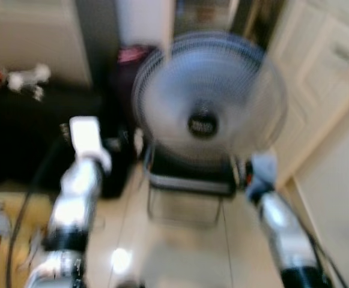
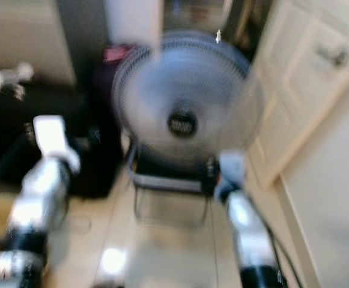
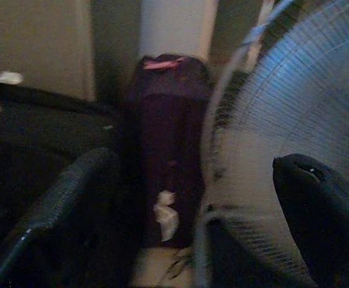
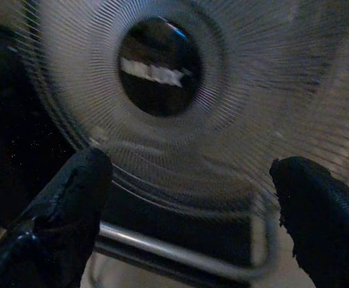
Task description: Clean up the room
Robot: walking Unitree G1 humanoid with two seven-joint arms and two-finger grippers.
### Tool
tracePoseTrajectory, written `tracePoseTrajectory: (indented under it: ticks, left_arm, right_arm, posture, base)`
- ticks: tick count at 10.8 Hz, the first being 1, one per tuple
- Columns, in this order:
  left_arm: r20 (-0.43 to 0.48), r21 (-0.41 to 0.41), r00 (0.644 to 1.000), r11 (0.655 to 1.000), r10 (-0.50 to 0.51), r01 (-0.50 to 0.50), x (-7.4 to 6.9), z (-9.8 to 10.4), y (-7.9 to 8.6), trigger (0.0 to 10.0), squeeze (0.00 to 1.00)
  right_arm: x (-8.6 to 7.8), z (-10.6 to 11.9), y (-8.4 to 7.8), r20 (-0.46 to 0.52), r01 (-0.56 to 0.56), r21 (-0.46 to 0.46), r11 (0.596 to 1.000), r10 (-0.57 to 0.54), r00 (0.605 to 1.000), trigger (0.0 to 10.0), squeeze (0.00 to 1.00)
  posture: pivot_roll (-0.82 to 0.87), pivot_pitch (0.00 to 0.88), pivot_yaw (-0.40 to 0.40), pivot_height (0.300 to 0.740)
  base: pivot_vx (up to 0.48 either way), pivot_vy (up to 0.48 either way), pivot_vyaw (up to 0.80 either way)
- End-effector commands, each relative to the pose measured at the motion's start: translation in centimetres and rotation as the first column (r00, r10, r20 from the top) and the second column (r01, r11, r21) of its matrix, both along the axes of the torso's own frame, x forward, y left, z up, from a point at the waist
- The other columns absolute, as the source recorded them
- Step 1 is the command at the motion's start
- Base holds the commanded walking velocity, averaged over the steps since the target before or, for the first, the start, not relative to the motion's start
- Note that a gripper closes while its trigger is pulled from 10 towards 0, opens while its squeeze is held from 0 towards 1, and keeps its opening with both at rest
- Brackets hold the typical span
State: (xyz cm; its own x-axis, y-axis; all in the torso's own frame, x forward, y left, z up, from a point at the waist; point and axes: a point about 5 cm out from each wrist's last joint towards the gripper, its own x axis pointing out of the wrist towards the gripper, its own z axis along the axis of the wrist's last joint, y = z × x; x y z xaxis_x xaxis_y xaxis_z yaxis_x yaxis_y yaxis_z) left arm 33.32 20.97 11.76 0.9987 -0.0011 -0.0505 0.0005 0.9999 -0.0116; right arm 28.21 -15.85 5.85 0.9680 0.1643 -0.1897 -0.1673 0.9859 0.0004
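- The left end effector [image 3: 192, 198] has its two black fingers [image 3: 66, 204] spread wide apart, holding nothing; between them shows the left rim of the floor fan [image 1: 207, 99], near that rim but not touching it.
- The right end effector [image 4: 192, 198] is likewise spread wide with nothing held, pointed at the lower front of the fan grille, whose dark round hub [image 4: 159, 66] sits above the gap between the fingers.
- Both silver arms reach forward, the left arm [image 1: 75, 192] to the left of the fan and the right arm [image 1: 279, 222] below its right edge; the head views are blurred.
- The fan stands upright on a metal tube base [image 1: 183, 198] on the pale tiled floor [image 1: 180, 252], facing the robot.
- Just left of the fan, behind its rim, stands a dark purple suitcase [image 3: 168, 138] with a pink handle on top; a crumpled white scrap [image 3: 165, 213] lies at its foot.
- Further left of the fan is a low black piece of furniture [image 1: 18, 132] with small white objects [image 1: 24, 77] on top, too blurred to identify.
- Right of the fan is a cream panelled door [image 1: 324, 78].
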Motion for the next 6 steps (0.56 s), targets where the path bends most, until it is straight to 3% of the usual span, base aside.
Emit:
tracePoseTrajectory:
  ticks: [1,2,3,4,5,6]
  left_arm:
    - [0.007,0.012,0.999,0.999,-0.044,0.044,0.8,0.9,0.1,10.0,0.0]
    - [-0.016,0.01,0.997,0.997,-0.07,0.071,1.1,1.1,0.3,10.0,0.1]
    - [-0.036,0.0,0.995,0.996,-0.093,0.093,1.1,1.0,0.2,10.0,0.53]
    - [-0.047,0.113,0.988,0.982,-0.145,0.15,-0.2,0.0,-0.3,10.0,0.37]
    - [-0.098,0.102,0.977,0.974,-0.19,0.2,-1.9,-1.6,-1.0,10.0,0.15]
    - [-0.155,0.11,0.963,0.965,-0.221,0.239,-3.4,-2.9,-1.6,10.0,0.14]
  right_arm:
    - [0.2,0.3,-0.8,0.01,0.025,-0.002,1.0,-0.025,1.0,10.0,1.0]
    - [0.1,0.2,-0.9,0.008,0.03,-0.005,1.0,-0.03,1.0,10.0,1.0]
    - [-0.1,0.1,-1.1,0.007,0.049,0.006,0.999,-0.049,0.999,10.0,1.0]
    - [-0.6,0.1,-1.7,0.006,0.085,0.013,0.996,-0.085,0.996,10.0,1.0]
    - [-1.3,-0.1,-2.1,0.003,0.112,0.008,0.994,-0.112,0.994,10.0,1.0]
    - [-1.9,-0.3,-2.2,0.008,0.107,-0.007,0.994,-0.107,0.994,10.0,1.0]
  posture:
    - [-0.04,0.0,-0.025,0.74]
    - [-0.04,0.0,-0.021,0.74]
    - [-0.05,0.0,-0.009,0.74]
    - [-0.06,0.0,0.009,0.74]
    - [-0.07,0.0,0.019,0.74]
    - [-0.07,0.0,0.025,0.74]
  base:
    - [0.0,0.0,0.8]
    - [0.0,0.0,0.8]
    - [0.0,0.0,0.8]
    - [0.0,0.0,0.8]
    - [0.0,0.0,0.8]
    - [0.0,0.0,0.8]
